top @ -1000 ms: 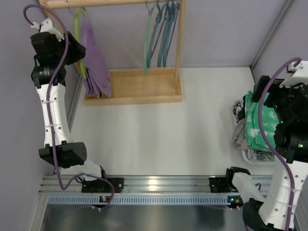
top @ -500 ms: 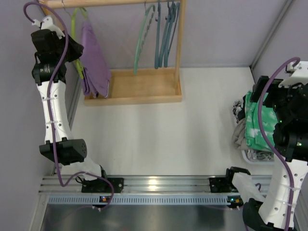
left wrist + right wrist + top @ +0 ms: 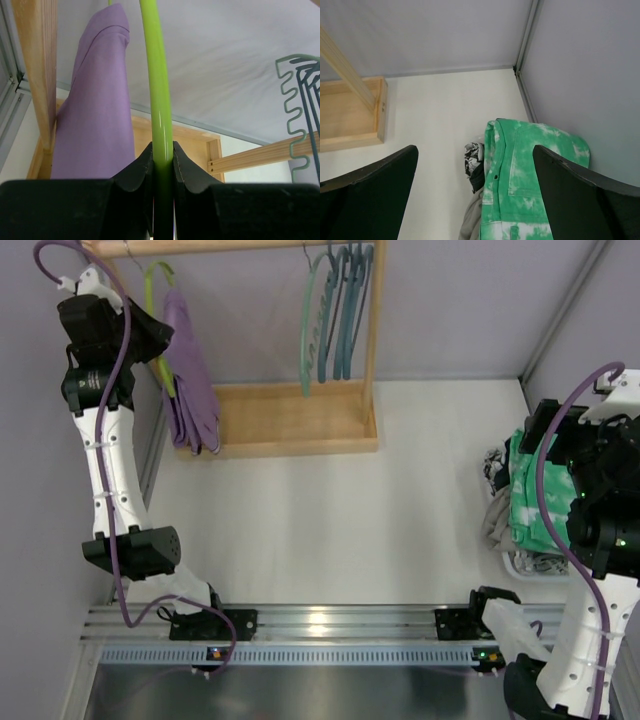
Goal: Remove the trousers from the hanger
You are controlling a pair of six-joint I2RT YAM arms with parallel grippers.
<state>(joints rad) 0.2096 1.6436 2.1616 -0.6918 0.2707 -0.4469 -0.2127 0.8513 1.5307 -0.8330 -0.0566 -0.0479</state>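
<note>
The lilac-purple trousers point(image 3: 190, 370) hang folded over a lime-green hanger point(image 3: 158, 300) on the wooden rail at the far left. They also show in the left wrist view point(image 3: 92, 120), left of the hanger's rod point(image 3: 159, 100). My left gripper point(image 3: 163, 165) is shut on that green rod, right beside the cloth. The mint-green trousers with white blotches point(image 3: 535, 495) lie on top of the laundry heap at the right, seen also in the right wrist view point(image 3: 525, 185). My right gripper point(image 3: 475, 200) is open and empty, hovering above them.
A wooden rack point(image 3: 290, 425) with a tray base stands at the back. Several empty teal hangers point(image 3: 335, 310) hang at its right end. A grey-and-dark laundry heap point(image 3: 500, 520) lies under the green trousers. Walls close in on the left and right.
My left gripper has risen slightly with the green hanger, and the purple trousers swung with it. The teal hangers are swaying. The right arm has not moved.
</note>
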